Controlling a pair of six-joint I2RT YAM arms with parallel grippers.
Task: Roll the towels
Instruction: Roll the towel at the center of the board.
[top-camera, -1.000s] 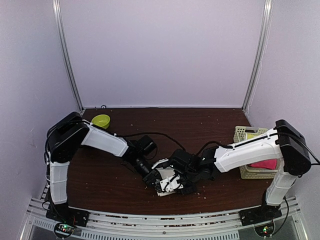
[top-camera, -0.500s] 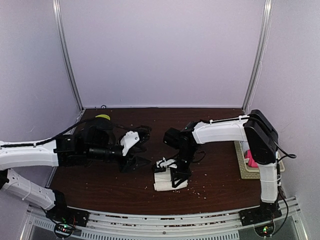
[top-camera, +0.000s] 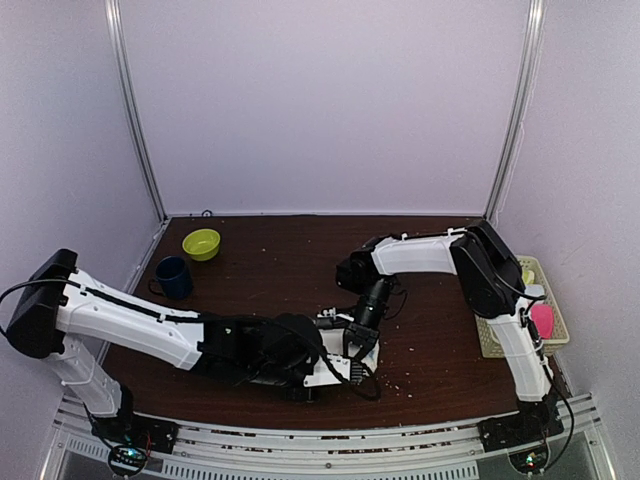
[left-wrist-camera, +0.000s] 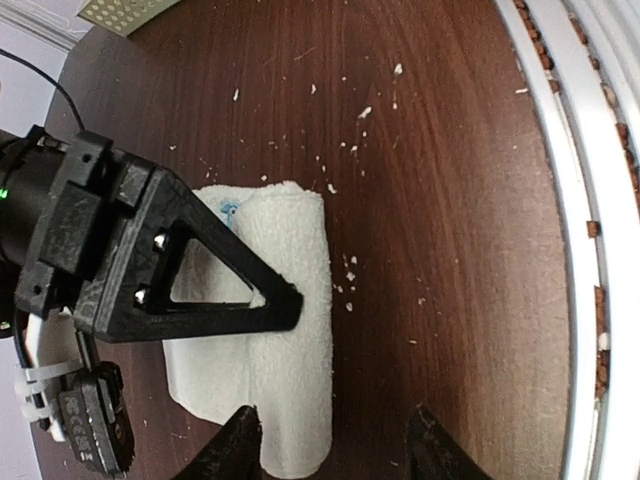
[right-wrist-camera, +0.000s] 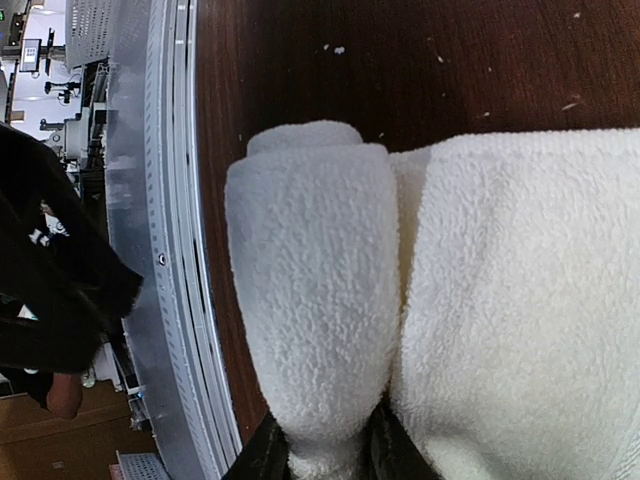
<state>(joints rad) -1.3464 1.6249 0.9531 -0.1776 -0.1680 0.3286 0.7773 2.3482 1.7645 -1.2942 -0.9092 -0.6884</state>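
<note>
Top external, green bowl (top-camera: 201, 243), blue mug (top-camera: 173, 277) behind, right claw (right-wrist-camera: 325, 452) pinching cream towel (left-wrist-camera: 295, 360), left claw (left-wrist-camera: 335, 450) released alongside.

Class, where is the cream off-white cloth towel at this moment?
Top view: the cream off-white cloth towel lies near the table's front edge, centre, pinched by the right claw.

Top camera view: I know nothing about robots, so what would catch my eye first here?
The white left arm and right arm meet over a cream towel at the table's front middle, one edge already rolled; the right gripper pinches that roll while the left gripper stands open at the towel's end. At right, a bright pink towel lies in a pale basket; a yellow-green bowl and dark blue mug sit far left.
</note>
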